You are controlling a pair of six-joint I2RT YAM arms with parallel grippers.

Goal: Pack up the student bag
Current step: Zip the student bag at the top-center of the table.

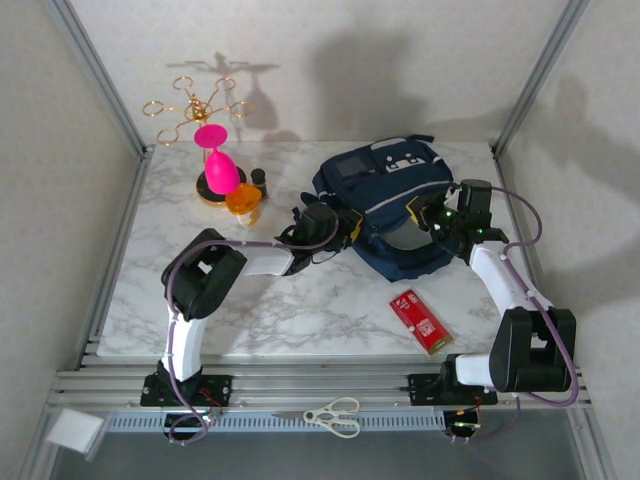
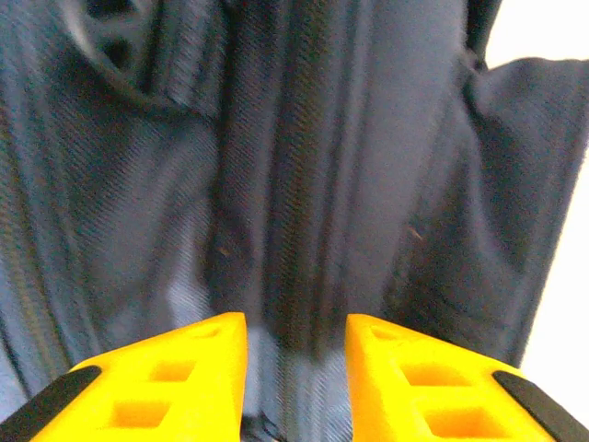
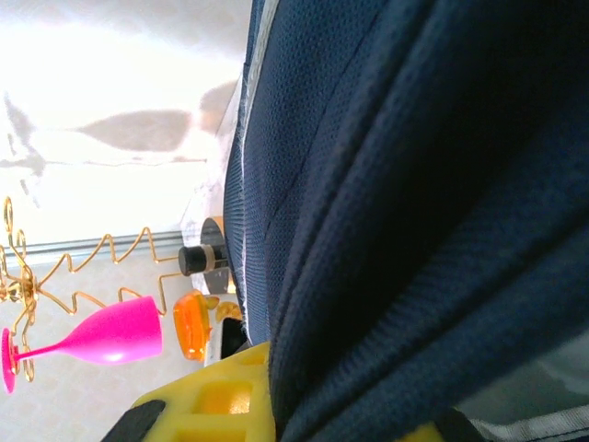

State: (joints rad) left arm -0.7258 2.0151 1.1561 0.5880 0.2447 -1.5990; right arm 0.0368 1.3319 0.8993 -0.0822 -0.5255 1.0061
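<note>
Looking down on a navy backpack lying on the far right part of the table, white front patches facing up. Reaching into its left edge with the left fingers. Holding those fingers apart around a dark ridge of the fabric, unable to tell whether squeezing it or merely straddling it. Pinching a fold at the backpack's right side with the right fingers, pressing them together on the cloth. Noting a pink goblet at the far left, just beside a gold wire stand, an orange jar and a small dark bottle. Spotting a red box near the front right and scissors on the rail below.
</note>
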